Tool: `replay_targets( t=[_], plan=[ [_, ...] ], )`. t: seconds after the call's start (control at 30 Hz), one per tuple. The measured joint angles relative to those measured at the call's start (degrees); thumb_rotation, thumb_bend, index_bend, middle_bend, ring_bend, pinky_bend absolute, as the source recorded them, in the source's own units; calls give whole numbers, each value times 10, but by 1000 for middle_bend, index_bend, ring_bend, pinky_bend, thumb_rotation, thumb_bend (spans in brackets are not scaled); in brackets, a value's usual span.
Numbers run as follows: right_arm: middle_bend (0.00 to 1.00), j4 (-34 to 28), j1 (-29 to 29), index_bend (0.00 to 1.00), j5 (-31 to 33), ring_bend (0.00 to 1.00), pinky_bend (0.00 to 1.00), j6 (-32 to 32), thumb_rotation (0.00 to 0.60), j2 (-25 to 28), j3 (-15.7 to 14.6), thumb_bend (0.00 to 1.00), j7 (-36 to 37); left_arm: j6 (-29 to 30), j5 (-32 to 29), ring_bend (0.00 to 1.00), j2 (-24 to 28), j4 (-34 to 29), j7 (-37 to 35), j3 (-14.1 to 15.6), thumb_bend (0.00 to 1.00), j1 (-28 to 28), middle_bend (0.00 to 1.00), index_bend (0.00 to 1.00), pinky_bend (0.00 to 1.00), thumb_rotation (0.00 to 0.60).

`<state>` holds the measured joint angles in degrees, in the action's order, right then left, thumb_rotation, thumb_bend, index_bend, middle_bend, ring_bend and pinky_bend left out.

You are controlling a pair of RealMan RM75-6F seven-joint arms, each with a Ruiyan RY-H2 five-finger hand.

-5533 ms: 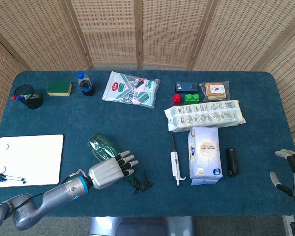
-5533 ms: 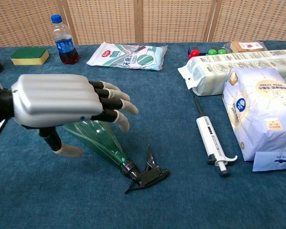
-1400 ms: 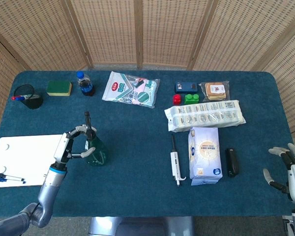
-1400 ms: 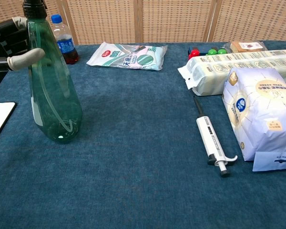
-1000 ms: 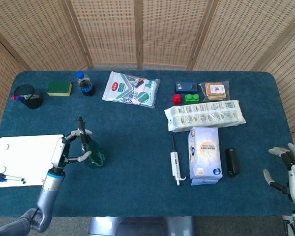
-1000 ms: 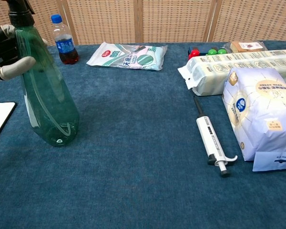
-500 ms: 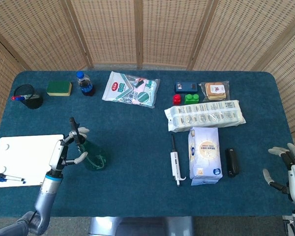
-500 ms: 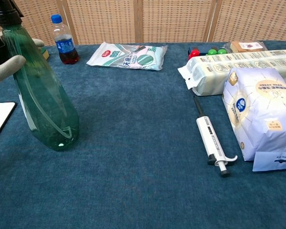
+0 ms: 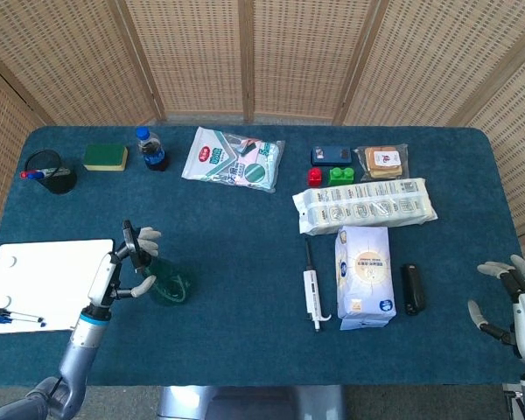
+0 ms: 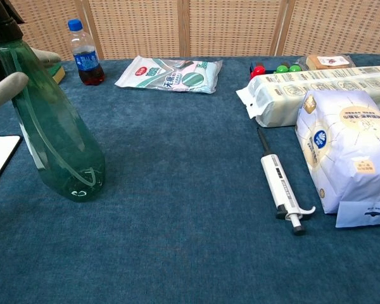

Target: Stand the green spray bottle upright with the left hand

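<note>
A translucent green plastic spray bottle with a black trigger head (image 9: 162, 278) (image 10: 50, 133) stands base-down on the blue cloth-covered table (image 9: 245, 227) near its left edge, leaning slightly left, just beside a white board (image 9: 48, 280). The robot's left hand (image 9: 122, 267) holds the bottle's upper part, pale fingertips (image 10: 6, 88) against the neck. At the table's right edge, the right hand (image 9: 512, 302) hovers with fingers spread wide, holding nothing.

The see-through green plastic spray bottle (image 10: 54, 136) with a black nozzle stands base-down on the blue worktop (image 10: 190, 240), leaning a bit left, near the left edge.
</note>
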<state>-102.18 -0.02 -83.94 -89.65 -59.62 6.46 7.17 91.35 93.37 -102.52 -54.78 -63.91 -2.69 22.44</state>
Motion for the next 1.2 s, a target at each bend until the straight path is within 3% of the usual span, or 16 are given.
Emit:
replay_targets(
  t=[0.47,1.2],
  plan=[
    [302,0,1,297,-2,107,164,-2,600,0,1,376,1,4,3,131,2,4,11,5,298,-5,206,252,350,221],
    [303,-6,9,297,0,107,165,12,600,2,0,376,-8,29,7,140,52,-17,25,23,298,-38,210,263,353,207]
  ],
)
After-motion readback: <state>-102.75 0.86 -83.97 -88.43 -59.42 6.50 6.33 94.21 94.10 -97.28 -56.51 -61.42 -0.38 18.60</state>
